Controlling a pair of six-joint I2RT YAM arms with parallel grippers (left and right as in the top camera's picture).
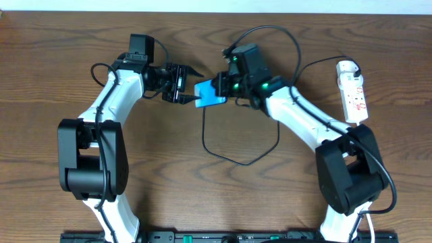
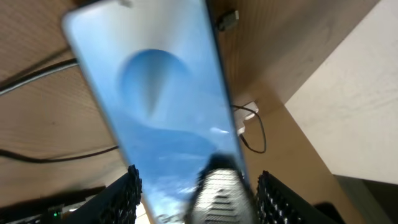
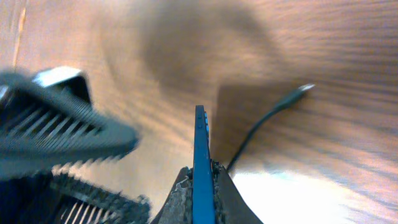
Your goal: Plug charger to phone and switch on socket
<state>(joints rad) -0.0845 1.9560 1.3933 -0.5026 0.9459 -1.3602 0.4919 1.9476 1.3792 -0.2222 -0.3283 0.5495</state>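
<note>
My right gripper [image 1: 221, 86] [image 3: 200, 177] is shut on the phone [image 1: 210, 94] [image 3: 200, 149], pinching its two faces and holding the blue slab on edge above the table. The left gripper [image 1: 196, 88] [image 2: 199, 177] stands open at the phone's left end, facing the blue screen [image 2: 161, 93]. One of its fingers [image 3: 62, 130] shows blurred off to the screen side. The charger [image 1: 243, 158] lies in a black loop on the wood below the phone. Its small plug [image 3: 305, 88] [image 2: 227, 20] rests free on the table. The socket [image 1: 354, 94] lies far right.
The wooden table [image 1: 67, 40] is bare at the left and front. A black robot cable [image 1: 297, 47] arcs over the right arm toward its base. Both arm bases stand at the near edge.
</note>
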